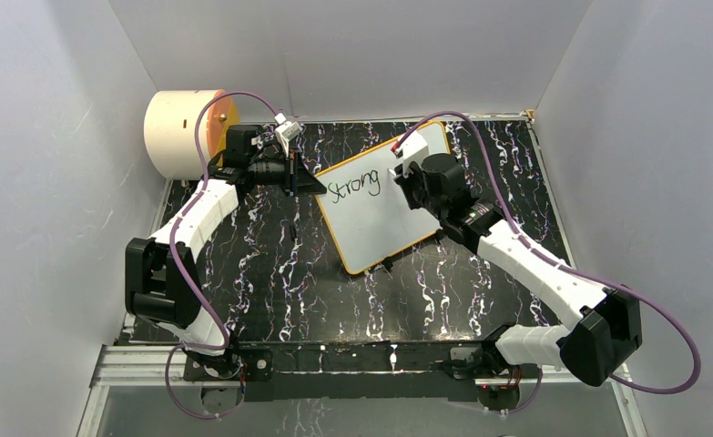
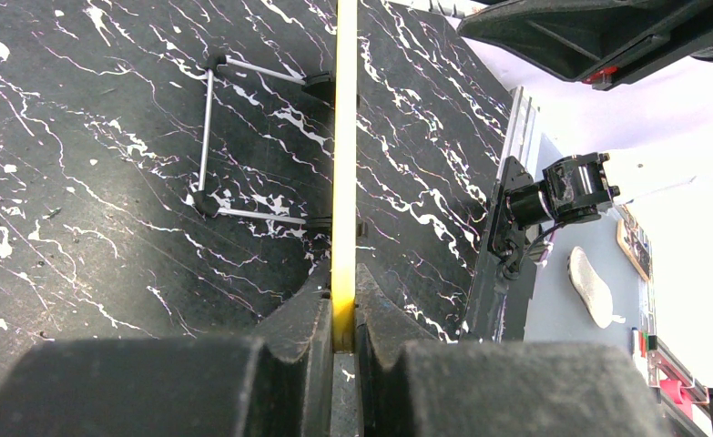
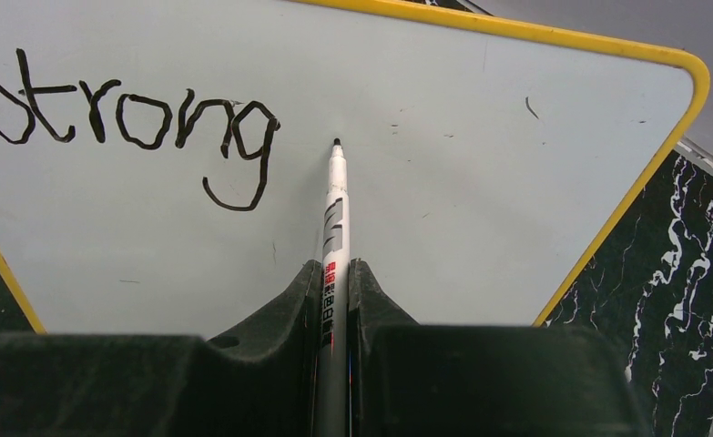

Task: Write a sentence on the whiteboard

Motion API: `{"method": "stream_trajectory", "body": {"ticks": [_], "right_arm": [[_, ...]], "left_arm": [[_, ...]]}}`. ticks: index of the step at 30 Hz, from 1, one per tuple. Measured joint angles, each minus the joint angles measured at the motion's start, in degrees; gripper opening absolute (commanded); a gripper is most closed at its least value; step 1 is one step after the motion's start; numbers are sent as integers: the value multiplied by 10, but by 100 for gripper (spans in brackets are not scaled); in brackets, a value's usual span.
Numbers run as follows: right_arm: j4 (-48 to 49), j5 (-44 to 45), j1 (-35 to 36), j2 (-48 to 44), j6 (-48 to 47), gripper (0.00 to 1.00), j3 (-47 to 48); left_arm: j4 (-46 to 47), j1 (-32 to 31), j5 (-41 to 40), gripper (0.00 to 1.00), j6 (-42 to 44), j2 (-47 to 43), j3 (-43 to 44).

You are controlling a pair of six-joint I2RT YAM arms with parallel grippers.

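— What is the whiteboard (image 1: 375,223) like?
— It is a flat, smooth white rectangle with rounded corners and a thin orange-yellow frame (image 3: 627,194). It sits mid-table, skewed, between the two arms. The word (image 3: 125,118) "Strong" is written on it in loose black strokes.
— And the fingers?
— The left gripper (image 2: 344,305) is closed on the board's yellow edge, which its wrist camera sees edge-on. A thin wire stand (image 2: 205,137) with small black feet juts from one face of the board. The right gripper (image 3: 336,273) is clamped on a slim white marker (image 3: 337,205). The marker's black tip is just right of the "g"; I cannot tell whether it touches.
— The surface?
— The table (image 1: 270,273) is black, veined with white like marble.
— The room?
— Plain white walls (image 1: 334,55) stand on three sides. A cream cylinder (image 1: 179,137) with an orange face lies on its side in the far left corner, just behind the left gripper.
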Motion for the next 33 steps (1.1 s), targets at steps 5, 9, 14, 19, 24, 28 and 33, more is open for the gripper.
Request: {"method": "stream_trajectory", "body": {"ticks": [5,9,14,19,24,28,33], "right_arm": [[2,3,0,4,-4,0,1],[2,11,0,4,-9,0,1],[1,29,-3,4,-14,0,1],[2,40,-6,4,-15,0,1],[3,36,-6,4,-15,0,1],[3,26,-6,4,-15,0,4],[9,18,-6,4,-15,0,9]], "left_arm": [[0,0,0,0,0,0,0],[0,0,0,0,0,0,0],[0,0,0,0,0,0,0],[0,0,0,0,0,0,0],[0,0,0,0,0,0,0],[0,0,0,0,0,0,0],[0,0,0,0,0,0,0]]}}
